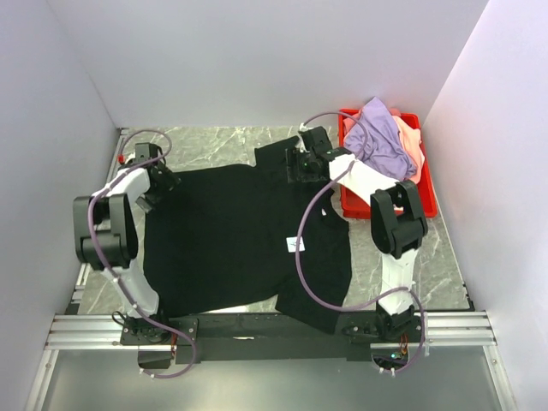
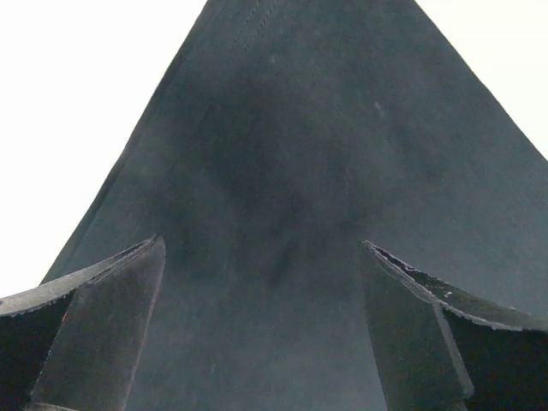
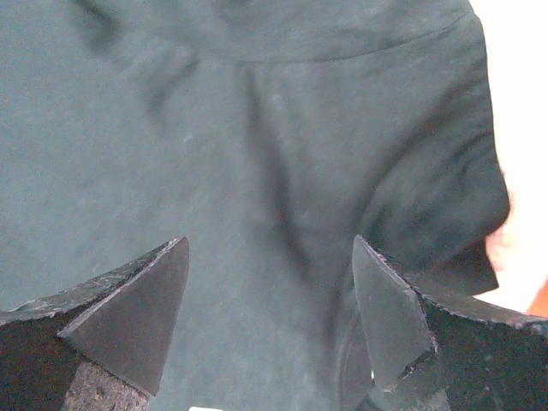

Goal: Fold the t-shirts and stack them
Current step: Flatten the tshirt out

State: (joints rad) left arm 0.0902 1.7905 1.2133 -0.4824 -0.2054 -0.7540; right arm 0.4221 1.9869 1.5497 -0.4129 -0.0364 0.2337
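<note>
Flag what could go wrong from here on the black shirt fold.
1. The left claw and right claw both stand open over flat cloth of the black t-shirt; closing may pinch two layers or slip off.
2. The purple cable of the right arm loops across the shirt and could drag it during a fold.
3. The lavender shirt is heaped above the rim of the red bin, beside the right arm; a swing might knock it out.
</note>
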